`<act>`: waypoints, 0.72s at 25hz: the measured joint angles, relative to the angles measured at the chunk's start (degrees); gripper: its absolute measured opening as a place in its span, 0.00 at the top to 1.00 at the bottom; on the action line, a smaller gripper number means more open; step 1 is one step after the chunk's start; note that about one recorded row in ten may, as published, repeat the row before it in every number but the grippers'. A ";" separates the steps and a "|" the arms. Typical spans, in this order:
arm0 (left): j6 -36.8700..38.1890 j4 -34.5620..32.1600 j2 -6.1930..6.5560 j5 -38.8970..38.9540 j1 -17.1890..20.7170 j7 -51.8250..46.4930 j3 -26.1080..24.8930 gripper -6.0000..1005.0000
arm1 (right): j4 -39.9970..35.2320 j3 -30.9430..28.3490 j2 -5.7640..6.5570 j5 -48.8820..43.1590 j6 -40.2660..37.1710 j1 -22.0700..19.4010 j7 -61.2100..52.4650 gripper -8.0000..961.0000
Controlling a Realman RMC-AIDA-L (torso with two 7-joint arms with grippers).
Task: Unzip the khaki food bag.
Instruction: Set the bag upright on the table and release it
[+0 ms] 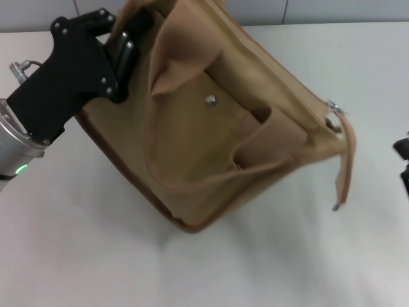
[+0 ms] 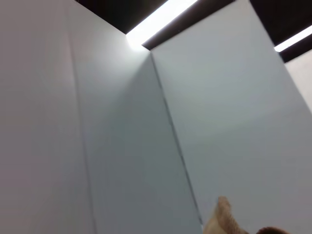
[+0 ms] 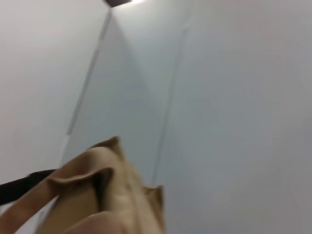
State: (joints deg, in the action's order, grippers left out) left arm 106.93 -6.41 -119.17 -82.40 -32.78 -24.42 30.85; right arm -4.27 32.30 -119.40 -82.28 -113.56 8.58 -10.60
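Note:
The khaki food bag [image 1: 211,128] is held up tilted over the white table [image 1: 77,256], front pocket up, with its metal snap [image 1: 209,100] showing. One wide handle lies across the front. The silver zipper pull [image 1: 333,105] sits at the bag's right end, beside a loose strap [image 1: 346,169]. Brown bottom trim [image 1: 137,188] runs along the lower left edge. My left gripper [image 1: 124,48] is shut on the bag's upper left corner. A bit of tan fabric shows in the left wrist view [image 2: 224,219]. My right gripper [image 1: 402,160] is at the right edge, apart from the bag.
A grey wall [image 1: 319,9] runs behind the table's far edge. The right wrist view shows the bag's tan fabric [image 3: 97,195] against wall panels [image 3: 234,97].

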 joint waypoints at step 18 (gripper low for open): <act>-1.39 20.38 -0.01 2.27 -3.11 15.72 -1.97 0.92 | 0.23 0.15 -0.12 -0.83 7.55 4.85 -9.02 0.40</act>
State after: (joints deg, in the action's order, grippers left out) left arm 105.55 13.98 -119.18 -80.13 -35.89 -8.71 28.88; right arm -4.04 32.44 -119.52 -83.11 -106.01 13.44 -19.62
